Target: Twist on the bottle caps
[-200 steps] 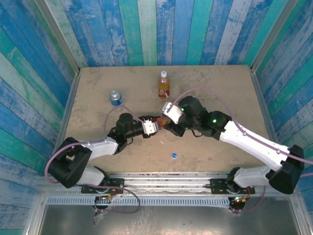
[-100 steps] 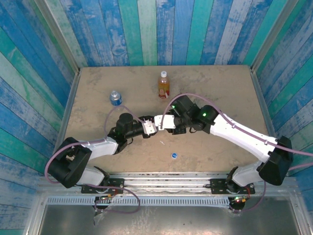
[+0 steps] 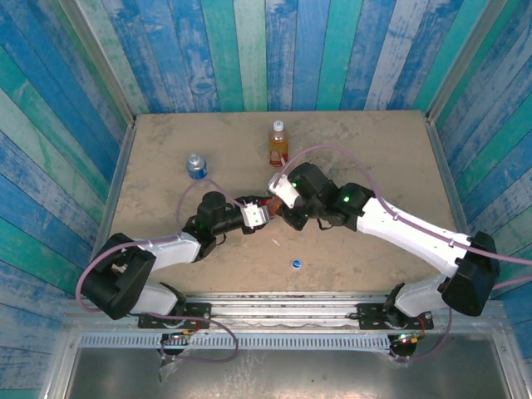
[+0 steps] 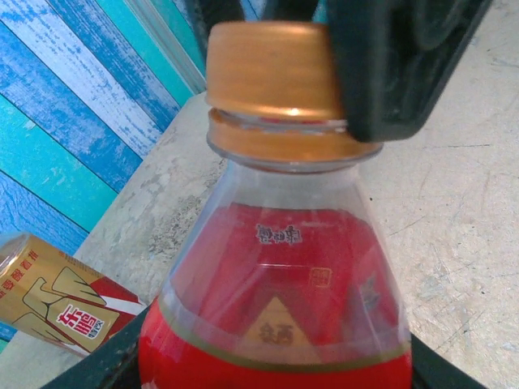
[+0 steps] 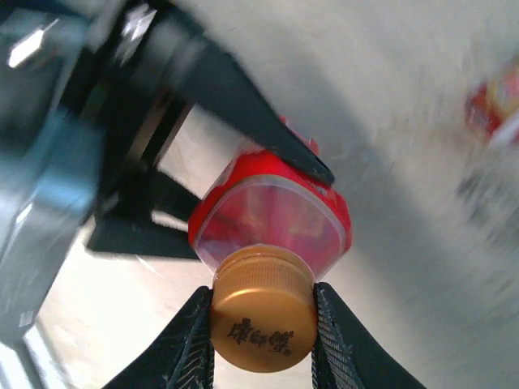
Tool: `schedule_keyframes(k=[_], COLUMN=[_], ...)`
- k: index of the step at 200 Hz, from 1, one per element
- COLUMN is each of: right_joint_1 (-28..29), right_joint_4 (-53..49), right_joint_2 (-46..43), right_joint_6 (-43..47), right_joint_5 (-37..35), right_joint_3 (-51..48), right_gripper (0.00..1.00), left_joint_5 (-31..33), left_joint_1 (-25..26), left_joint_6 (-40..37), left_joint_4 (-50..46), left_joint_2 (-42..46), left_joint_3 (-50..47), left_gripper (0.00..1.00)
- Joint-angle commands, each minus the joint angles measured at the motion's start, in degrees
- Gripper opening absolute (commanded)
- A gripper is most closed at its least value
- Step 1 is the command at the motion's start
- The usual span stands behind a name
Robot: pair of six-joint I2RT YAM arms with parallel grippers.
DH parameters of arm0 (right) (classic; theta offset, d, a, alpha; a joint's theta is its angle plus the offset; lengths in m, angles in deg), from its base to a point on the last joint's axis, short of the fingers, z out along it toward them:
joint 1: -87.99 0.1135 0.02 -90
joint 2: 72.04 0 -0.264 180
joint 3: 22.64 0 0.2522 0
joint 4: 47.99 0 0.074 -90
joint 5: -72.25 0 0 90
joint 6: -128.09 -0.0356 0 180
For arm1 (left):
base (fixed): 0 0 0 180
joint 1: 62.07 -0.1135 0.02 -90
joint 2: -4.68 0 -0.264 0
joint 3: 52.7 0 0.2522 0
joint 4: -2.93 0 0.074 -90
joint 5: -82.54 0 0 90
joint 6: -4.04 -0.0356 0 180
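Note:
The red drink bottle [image 4: 276, 267] is held at its body by my left gripper [image 4: 272, 374], which is shut on it above the table's middle [image 3: 264, 202]. An orange cap [image 5: 263, 318] sits on the bottle's neck, and my right gripper [image 5: 263, 324] is shut on it, a ribbed finger [image 5: 191, 344] on each side. The amber tea bottle [image 3: 278, 143] stands upright at the back. To its left stands the clear bottle with the blue label [image 3: 196, 166]. A blue cap [image 3: 295, 264] lies on the table near the front.
A small white bit [image 3: 275, 243] lies just in front of the grippers. Metal rails and blue plank walls [image 3: 75, 166] close in the tan table [image 3: 374, 150]. The tea bottle [image 4: 57, 306] stands close behind the red one in the left wrist view.
My right wrist has rolled around the orange cap, the gripper has closed on it, and the right arm has shifted slightly left. The left arm and the red bottle have stayed put.

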Motion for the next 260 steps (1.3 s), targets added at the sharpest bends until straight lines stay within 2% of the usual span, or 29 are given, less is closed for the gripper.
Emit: schedule_keyframes(k=[1, 11, 24, 37, 49, 56, 73, 87, 126, 157, 184, 227, 238, 260], right_joint_1=[-0.90, -0.86, -0.99, -1.08, -1.03, -1.05, -1.07, -1.07, -0.86, -0.61, -0.61, -0.90, -0.86, -0.86], right_joint_4=[4.89, 4.71, 3.81, 3.12, -1.43, -4.22, -3.27, -4.68, -11.87, -12.84, -12.65, -10.11, -9.70, -9.16], right_joint_2=[-1.68, -2.12, -3.33, -4.81, -6.11, -6.99, -8.86, -8.30, -3.50, 0.60, 3.08, 3.37, 2.62, 1.35], right_joint_6=[-36.35, -33.26, -22.67, -4.15, 18.82, 31.36, 42.91, 52.47, 63.71, 66.84, 67.25, 63.88, 62.62, 56.83], right_joint_5=[1.66, 2.68, 0.66, 3.84, 8.91, 10.21, 2.64, 0.49, 3.48, 2.65, 3.04, 3.18, 4.52, 8.21], right_joint_3=[-0.51, -0.47, -0.48, -1.13, -1.29, -1.55, -3.17, -1.63, 5.23, 7.79, 8.21, 6.30, 5.72, 5.08], right_gripper=[0.00, 0.02, 0.10, 0.25, 0.42, 0.48, 0.49, 0.51, 0.53, 0.53, 0.49, 0.33, 0.25, 0.19], left_joint_5=[-0.68, -0.64, -0.62, -0.64, -0.79, -0.93, -1.13, -1.03, -1.21, -1.39, -1.31, -1.12, -1.17, -1.24], left_joint_1=[0.26, 0.22, 0.21, 0.25, 0.21, 0.20, 0.25, 0.25, 0.21, 0.24, 0.24, 0.21, 0.27, 0.16], left_joint_6=[-0.39, -0.31, -0.32, -0.33, -0.17, -0.16, -0.18, -0.24, -0.24, 0.01, -0.02, -0.02, 0.01, 0.07], left_joint_4=[-2.34, -2.26, -2.34, -2.38, -2.48, -2.57, -3.02, -3.20, -3.30, -3.60, -3.56, -3.48, -3.57, -3.50], left_joint_2=[1.66, 1.79, 1.80, 1.80, 1.72, 1.52, 1.41, 1.45, 0.97, 0.94, 0.91, 0.59, 0.43, 0.64], left_joint_3=[-0.45, -0.47, -0.51, -0.52, -0.37, -0.31, -0.11, -0.11, 0.24, 0.30, 0.30, 0.33, 0.41, 0.39], left_gripper=[0.52, 0.52, 0.52, 0.52, 0.52, 0.52, 0.52, 0.52, 0.52, 0.52, 0.52, 0.52, 0.52, 0.52])
